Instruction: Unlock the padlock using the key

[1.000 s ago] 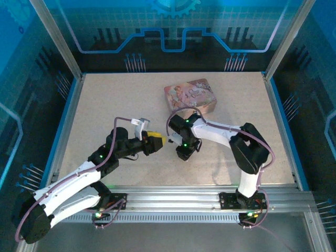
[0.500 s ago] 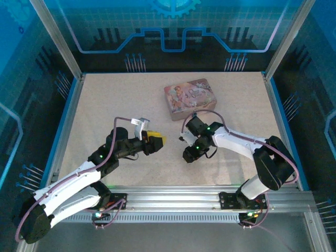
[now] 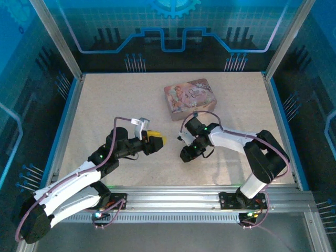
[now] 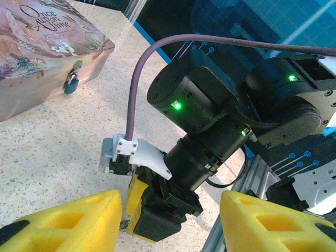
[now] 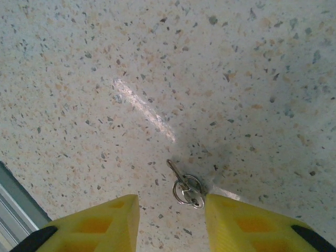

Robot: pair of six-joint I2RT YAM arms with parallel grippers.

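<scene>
Right wrist view: small silvery key [image 5: 177,176] on a wire ring lies flat on the speckled table [image 5: 236,79], between the right gripper's [image 5: 170,210] parted yellow foam pads.
Left gripper [image 4: 169,210] gapes empty too; the dark bluish padlock [image 4: 71,84] hangs from the clasp of the pink printed tin [image 4: 37,58].

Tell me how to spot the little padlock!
Look for the pink picture tin toward the back of the speckled table. On the tin's side wall, at its clasp, hangs the padlock. It is tiny, with a dark bluish body and a thin silvery loop, unlike the pale flowery tin around it.
</scene>
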